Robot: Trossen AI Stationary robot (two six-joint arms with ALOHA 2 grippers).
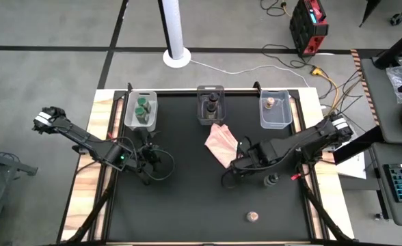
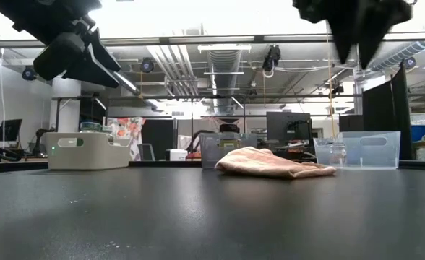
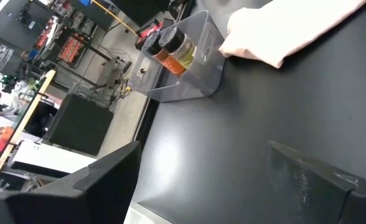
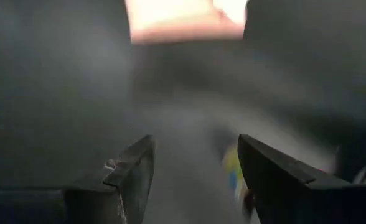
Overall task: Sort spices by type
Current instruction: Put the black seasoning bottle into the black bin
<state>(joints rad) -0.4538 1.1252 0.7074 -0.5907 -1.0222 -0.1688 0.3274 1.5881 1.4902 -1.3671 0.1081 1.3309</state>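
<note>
Open tabletop (image 1: 187, 205) spans the near half, broken only by one tan-lidded jar (image 1: 253, 216) and one dark-lidded jar. Three bins (image 1: 210, 104) line the far edge. The pink cloth (image 1: 221, 145) lies before the middle bin, just beside the right claw (image 1: 227, 179); left claw (image 1: 150, 167) stands well apart.

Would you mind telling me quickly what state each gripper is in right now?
Left gripper: open, holding nothing, above the mat's left half.
Right gripper: open, holding nothing, just in front of the pink cloth.
</note>
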